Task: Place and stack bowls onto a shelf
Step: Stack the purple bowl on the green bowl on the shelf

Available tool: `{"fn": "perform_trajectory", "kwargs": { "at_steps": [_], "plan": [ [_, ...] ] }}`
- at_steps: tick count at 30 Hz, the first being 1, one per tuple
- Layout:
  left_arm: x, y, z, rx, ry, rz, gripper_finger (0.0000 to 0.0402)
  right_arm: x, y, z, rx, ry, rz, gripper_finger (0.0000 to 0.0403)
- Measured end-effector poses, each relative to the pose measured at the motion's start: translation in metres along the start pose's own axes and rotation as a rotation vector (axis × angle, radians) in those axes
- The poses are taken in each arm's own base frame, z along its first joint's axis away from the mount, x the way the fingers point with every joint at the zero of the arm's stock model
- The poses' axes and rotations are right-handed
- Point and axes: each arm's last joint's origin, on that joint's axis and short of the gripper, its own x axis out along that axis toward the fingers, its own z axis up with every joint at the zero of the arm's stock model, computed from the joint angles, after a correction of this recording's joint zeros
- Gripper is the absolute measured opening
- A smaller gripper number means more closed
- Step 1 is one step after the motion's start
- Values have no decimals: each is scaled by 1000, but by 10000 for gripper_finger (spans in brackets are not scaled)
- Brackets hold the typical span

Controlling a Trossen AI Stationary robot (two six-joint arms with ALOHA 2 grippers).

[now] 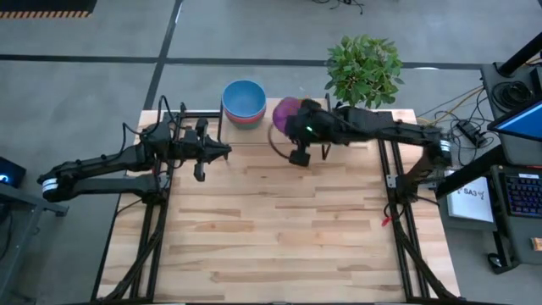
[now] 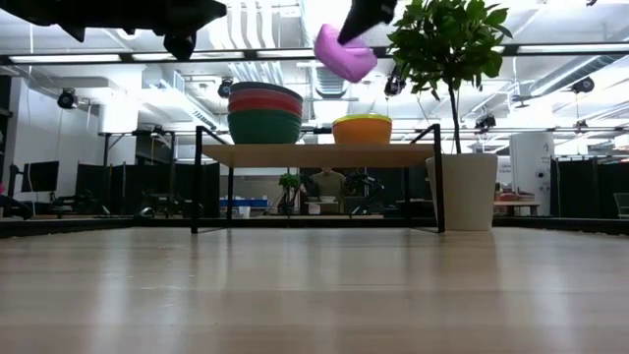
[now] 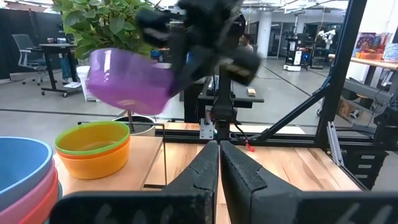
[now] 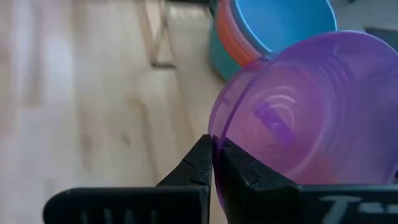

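My right gripper [image 1: 292, 127] is shut on the purple bowl [image 2: 344, 51], which hangs tilted high above the shelf [image 2: 319, 154]. On the shelf top stand two stacks. The large stack [image 2: 263, 113] runs from teal at the bottom through red and pink to blue [image 1: 244, 97] on top. The small stack [image 3: 93, 146] is orange below with lime green on top. In the left wrist view the purple bowl [image 3: 130, 78] is above that small stack. My left gripper [image 1: 203, 154] is shut and holds nothing, over the table's left part in front of the shelf. My right gripper pinches the purple bowl's rim [image 4: 215, 132] between its two fingers, one on each side of the wall. The fingers [image 2: 369, 12] come from above and from the table's right side. The bowl is lifted clear and hangs tilted below them, touching nothing else.
A white pot [image 2: 462, 192] with a leafy plant [image 1: 364, 68] stands at the shelf's right end, close to the right arm. The wooden tabletop [image 1: 279, 229] lies in front of the shelf. Black frame rails [image 1: 398, 195] run along both table sides.
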Motion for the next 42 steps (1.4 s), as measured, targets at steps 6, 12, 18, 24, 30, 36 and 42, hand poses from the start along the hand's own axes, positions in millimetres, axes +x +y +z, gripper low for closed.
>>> {"fn": "perform_trajectory", "kwargs": {
  "at_steps": [6, 12, 18, 24, 30, 36, 42],
  "plan": [
    [-1, 0, 0, 0, 1, 0, 0, 32, -31, 2, -64, 269, -21, 9],
    [-3, -1, 1, 1, -1, -1, 0, 53, -53, 4, -60, 419, -25, 9],
    [-3, -1, 1, 0, 0, -1, 0, 59, -68, 5, -59, 438, -35, 9],
    [-3, -1, 0, 4, 4, -1, 0, 62, -72, 2, -53, 455, -32, 9],
    [-3, -1, 0, 4, 4, -1, 0, 69, -71, 1, -62, 473, -24, 9],
    [-3, -1, 0, 4, 4, -1, 0, 73, -72, -1, -35, 484, -30, 33],
    [-3, -1, 0, 3, 4, -1, 0, 73, -73, -2, -17, 486, -36, 90]
  ]
}}
